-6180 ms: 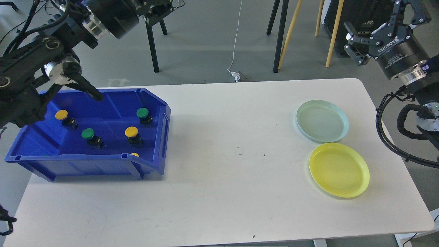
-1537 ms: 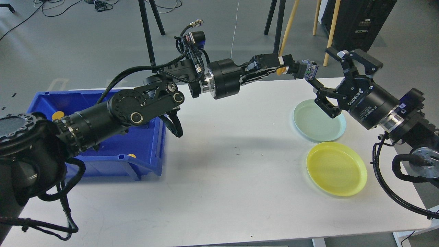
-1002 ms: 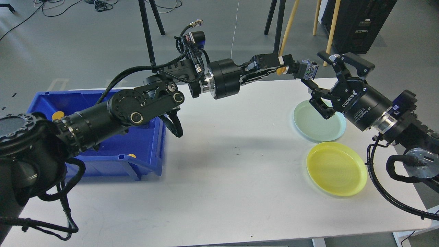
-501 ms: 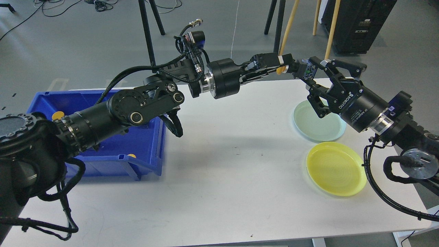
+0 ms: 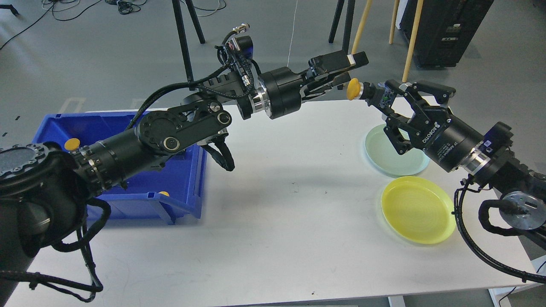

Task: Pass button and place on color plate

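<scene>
A button with a yellow cap [image 5: 353,88] and a dark body hangs in the air above the table's far edge. My right gripper [image 5: 386,99] is shut on the button's body, cap pointing left. My left gripper [image 5: 350,70] is open just above and left of the cap, its jaws spread and apart from the button. The yellow plate [image 5: 418,211] lies at the right front and the pale green plate [image 5: 396,160] behind it, partly hidden by my right gripper. Both plates are bare.
A blue bin [image 5: 187,170] stands at the left, mostly hidden behind my left arm; a yellow button [image 5: 72,143] and part of another [image 5: 164,194] show in it. Stand legs and wooden poles rise beyond the far edge of the white table [image 5: 277,238].
My left gripper has opened and lifted off the button. My right gripper has closed on the button's body and now carries it alone, slightly lower and to the right.
</scene>
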Robot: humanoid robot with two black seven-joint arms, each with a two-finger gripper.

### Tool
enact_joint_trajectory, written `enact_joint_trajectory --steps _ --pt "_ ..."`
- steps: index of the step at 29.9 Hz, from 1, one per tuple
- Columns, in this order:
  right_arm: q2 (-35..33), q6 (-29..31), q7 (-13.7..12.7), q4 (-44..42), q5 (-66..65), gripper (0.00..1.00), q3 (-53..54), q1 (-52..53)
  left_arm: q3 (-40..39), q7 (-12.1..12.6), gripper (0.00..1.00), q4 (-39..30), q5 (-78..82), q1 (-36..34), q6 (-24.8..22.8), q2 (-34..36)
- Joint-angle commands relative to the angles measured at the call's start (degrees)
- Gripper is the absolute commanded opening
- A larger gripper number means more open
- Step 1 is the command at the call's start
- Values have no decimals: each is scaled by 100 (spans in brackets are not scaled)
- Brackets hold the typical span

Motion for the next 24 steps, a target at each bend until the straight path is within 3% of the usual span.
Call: enact_joint_trajectory --steps 1,5,8,11,13,16,18,20,21,22,24 --pt "28 -249 56 -10 1130 0 15 -588 -33 0 93 2 -168 -1 -12 151" --pt "36 -1171 56 -27 2985 0 15 -1222 37 0 94 -77 -124 -10 -82 713" --pt "36 -1699 65 -36 3971 0 15 -1564 273 0 94 -112 -11 -63 -555 1248" --pt "36 -1797 -5 -62 4123 0 -64 -1785 940 0 94 -217 655 -387 -987 1811" --pt "36 -1990 -84 -36 4132 1 -152 -1882 1572 0 94 -349 1314 -686 -1031 2128" --pt "124 -2394 -269 -62 4141 13 -187 -1917 2565 0 94 -577 2114 -1020 -1049 2707" --pt "360 -2570 -261 -62 4149 31 -135 -1926 3094 0 94 -727 2677 -1257 -1049 3024" --pt "414 -2580 -252 -62 4184 59 -65 -1935 3350 0 94 -727 3266 -1355 -1049 3244" --pt "423 -2580 -243 -62 4185 76 -21 -1935 3386 0 94 -701 3503 -1355 -1058 3324" --pt "423 -2580 -243 -36 4185 100 41 -1935 3412 0 94 -684 3767 -1355 -1058 3412" --pt "406 -2562 -234 34 4193 100 181 -1926 3430 0 94 -640 4216 -1320 -1067 3544"
